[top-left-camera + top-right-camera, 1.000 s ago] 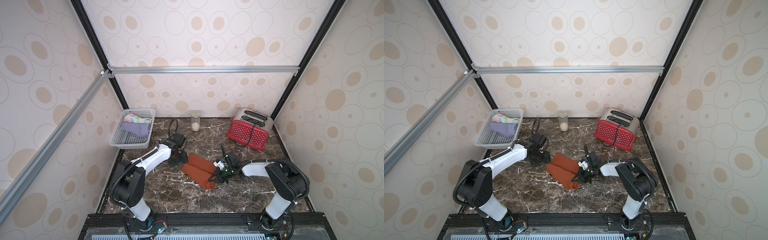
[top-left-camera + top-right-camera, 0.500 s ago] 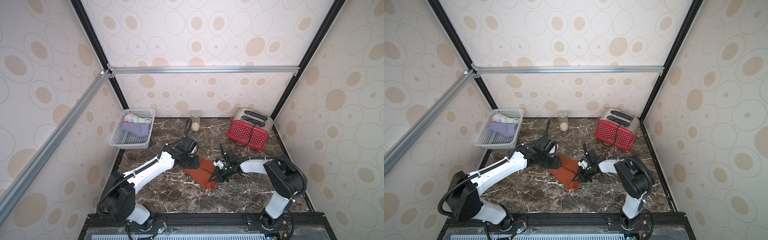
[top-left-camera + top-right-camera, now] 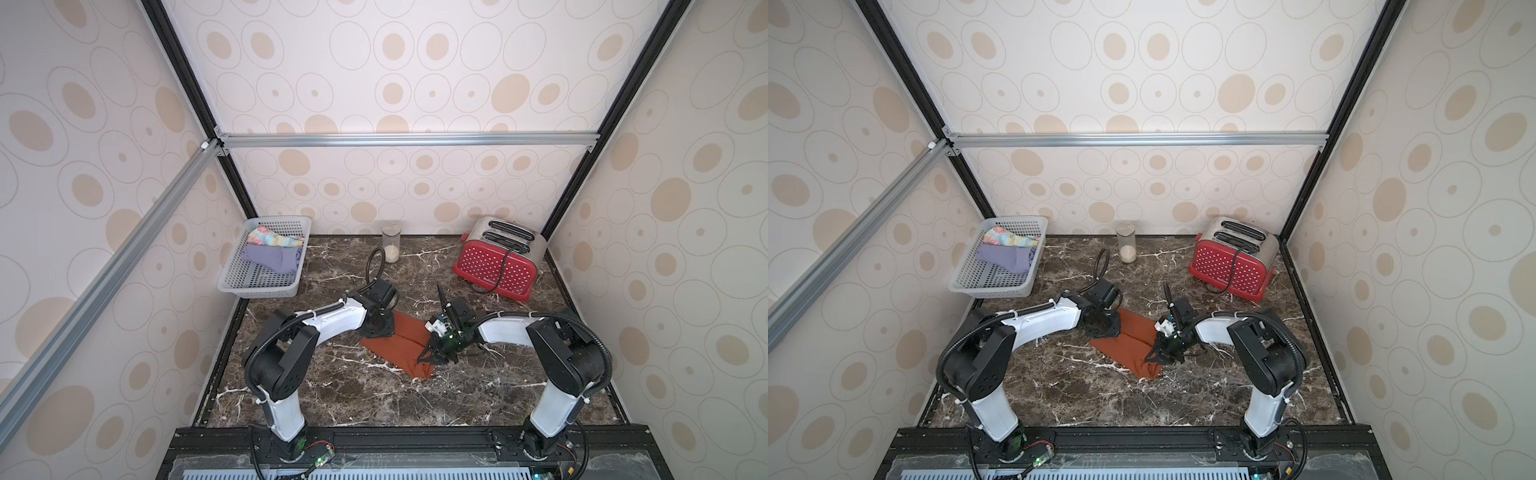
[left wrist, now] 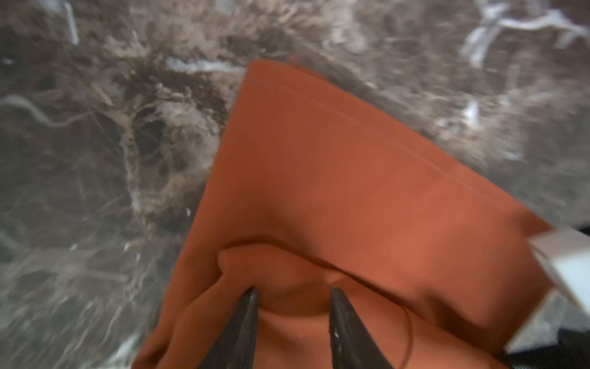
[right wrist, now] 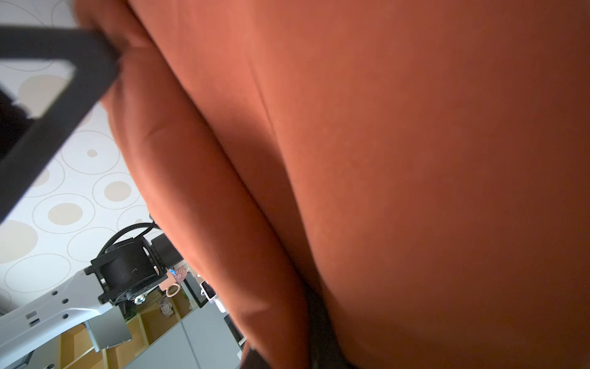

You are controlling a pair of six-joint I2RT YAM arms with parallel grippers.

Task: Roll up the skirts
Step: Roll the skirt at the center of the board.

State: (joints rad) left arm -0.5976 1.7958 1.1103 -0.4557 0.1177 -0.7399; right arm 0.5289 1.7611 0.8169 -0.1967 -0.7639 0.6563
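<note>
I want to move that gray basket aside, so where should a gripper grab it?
Judging by its shape, grip the gray basket by its thin near rim, coming from above with one of the jaws inside the wall. That end is bare; the lavender skirt and floral skirt fill the far end.

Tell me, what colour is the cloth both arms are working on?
Plain rust-orange: the skirt shows best in the left wrist view.

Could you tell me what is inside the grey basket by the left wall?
The basket holds the floral skirt and, nearer the camera, the purple skirt. Whether anything lies under them is hidden.
</note>
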